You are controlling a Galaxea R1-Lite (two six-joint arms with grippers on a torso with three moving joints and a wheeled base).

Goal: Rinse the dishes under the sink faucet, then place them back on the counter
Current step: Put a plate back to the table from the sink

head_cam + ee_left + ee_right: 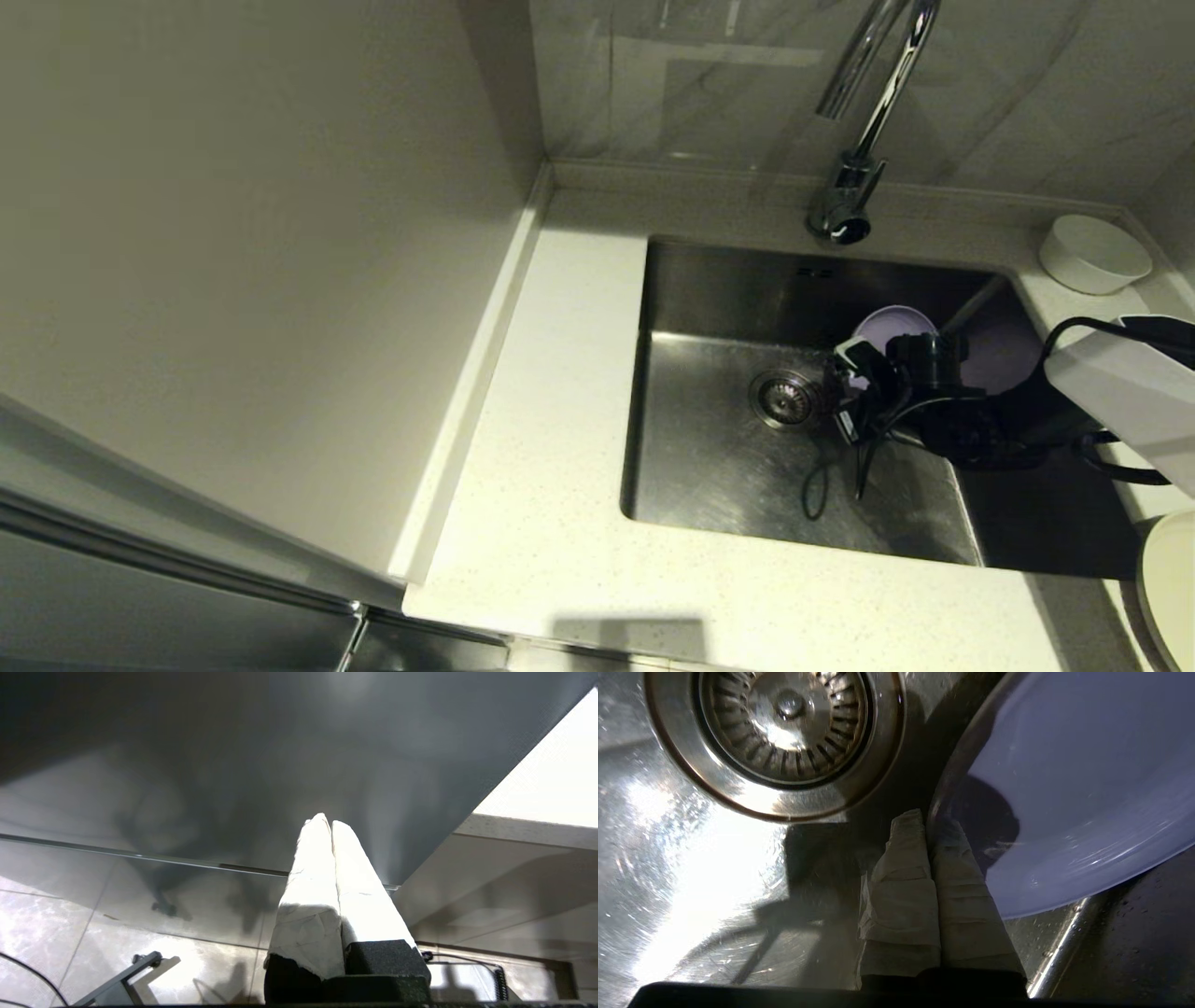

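Inside the steel sink, my right gripper is shut beside the rim of the lavender bowl, which is tilted on edge just right of the drain. The right wrist view shows the gripper with its two taped fingers shut together beside the bowl's rim, close to the strainer drain. The chrome faucet rises behind the basin, and no water stream shows. The white bowl sits on the counter at the back right. The cream plate lies at the front right edge.
The speckled counter runs left and in front of the sink, bounded by a tall cabinet side on the left. My left gripper is parked low beside a grey cabinet front, shut and empty. Black cables hang from the right arm into the basin.
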